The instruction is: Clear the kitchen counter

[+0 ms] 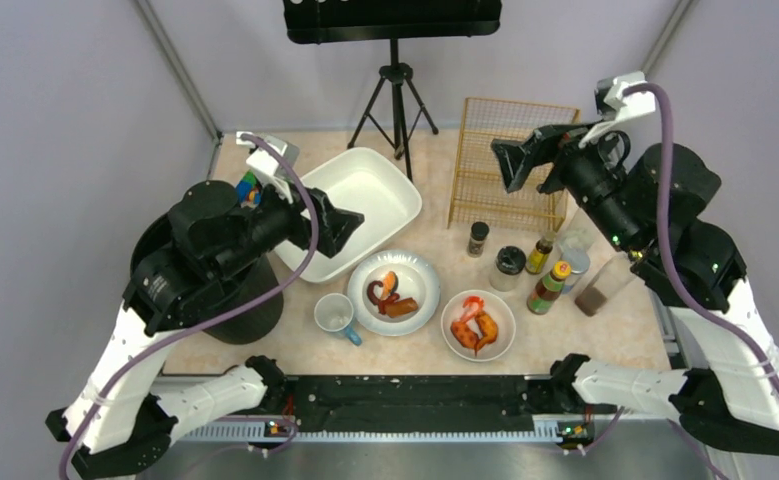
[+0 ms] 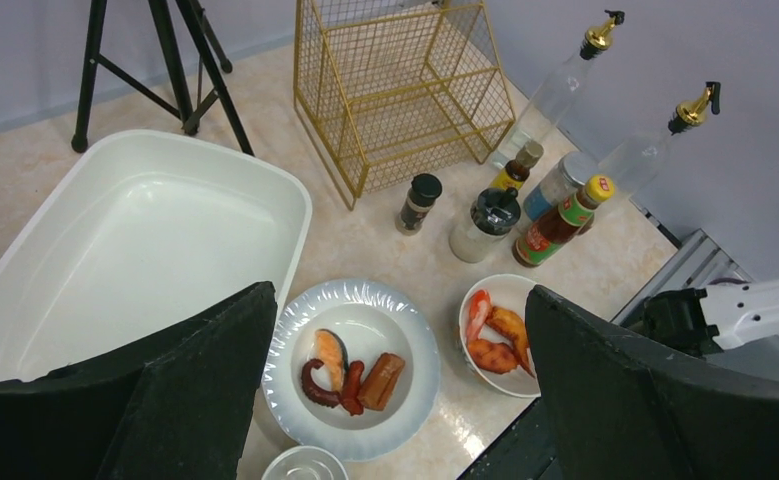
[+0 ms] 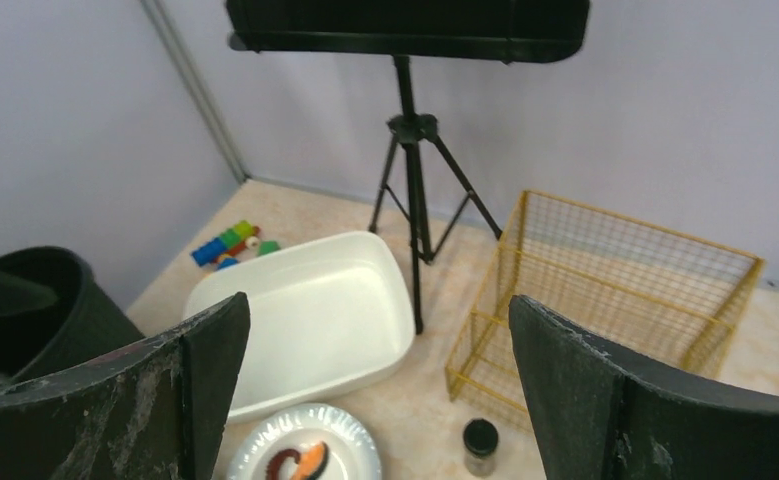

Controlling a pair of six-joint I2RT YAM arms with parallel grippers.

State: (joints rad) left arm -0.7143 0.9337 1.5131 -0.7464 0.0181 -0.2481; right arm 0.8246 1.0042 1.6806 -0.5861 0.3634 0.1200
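The kitchen counter (image 1: pixel 615 340) holds a white plate (image 1: pixel 420 275) with salmon, octopus and sausage, a white bowl (image 1: pixel 505 338) of shrimp, a cup (image 1: pixel 336 316) and several condiment bottles and jars (image 1: pixel 550 287). My left gripper (image 1: pixel 350 225) is open and empty, raised over the near corner of the white tub (image 1: pixel 365 195); in its wrist view it (image 2: pixel 400 300) frames the plate (image 2: pixel 415 330) and bowl (image 2: pixel 485 290) below. My right gripper (image 1: pixel 515 160) is open and empty, high over the gold wire rack (image 1: pixel 510 130); its wrist view (image 3: pixel 377 305) looks across at the tripod and back wall.
A black bin (image 1: pixel 250 300) stands at the left under my left arm. A tripod (image 1: pixel 397 95) stands at the back between tub and rack. Toy blocks (image 3: pixel 227 243) lie in the far left corner. Two clear pourer bottles (image 2: pixel 565 85) stand by the right wall.
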